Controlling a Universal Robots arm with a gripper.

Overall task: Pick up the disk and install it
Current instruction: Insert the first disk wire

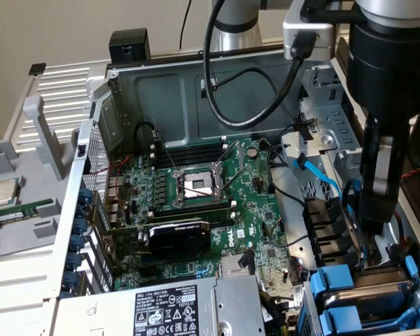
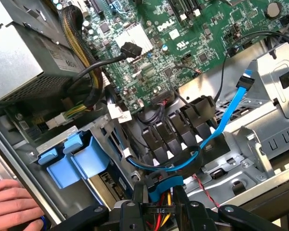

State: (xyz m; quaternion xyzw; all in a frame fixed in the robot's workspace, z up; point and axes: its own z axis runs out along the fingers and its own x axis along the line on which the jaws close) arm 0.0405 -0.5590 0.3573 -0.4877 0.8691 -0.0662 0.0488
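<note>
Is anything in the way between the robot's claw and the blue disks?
Yes. A black cable plug with red and yellow wires sits inside the gripper, between its fingers. The blue-framed disks lie off to one side in their bay, and a person's hand rests close by them.

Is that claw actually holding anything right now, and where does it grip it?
The gripper seems to pinch a black cable plug by its two opposite sides.
</note>
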